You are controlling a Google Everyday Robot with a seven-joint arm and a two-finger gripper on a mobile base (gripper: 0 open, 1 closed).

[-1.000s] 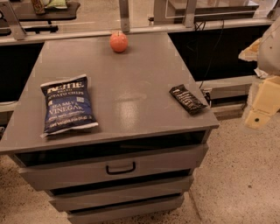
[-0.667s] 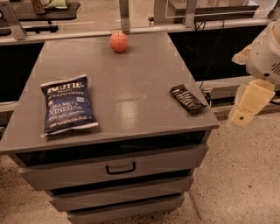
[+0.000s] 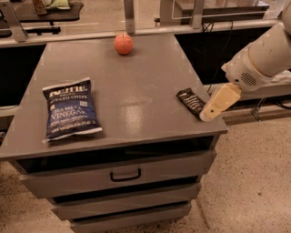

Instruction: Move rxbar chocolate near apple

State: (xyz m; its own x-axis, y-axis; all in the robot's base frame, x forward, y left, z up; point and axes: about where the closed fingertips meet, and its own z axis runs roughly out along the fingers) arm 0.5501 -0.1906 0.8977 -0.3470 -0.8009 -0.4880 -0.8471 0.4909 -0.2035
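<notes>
Gripper (image 3: 211,109) is at the table's front-right corner, tip angled down at the near end of the rxbar chocolate (image 3: 190,101). We can't tell whether it's open or closed, or whether it touches the wrapper. The arm (image 3: 259,54) comes in from the right, outside the table edge.

The rxbar chocolate lies flat on the grey table top (image 3: 136,77), skewed to the edges. It's close to the right edge and near the front-right corner, and the gripper covers its near end.

The apple (image 3: 123,43) sits upright at the far edge, a little left of centre and well apart from the bar. The diagonal between them is plain grey top with a soft glare patch mid-table.

The chip bag (image 3: 68,109) lies flat at front left, its lower end near the front edge, well apart from the bar and the apple and off that diagonal.

A rail with metal posts (image 3: 129,13) runs just behind the far edge. Under the front edge are stacked drawers, the top one with a handle (image 3: 125,175). Speckled floor (image 3: 250,182) lies to the right of and in front of the table.
</notes>
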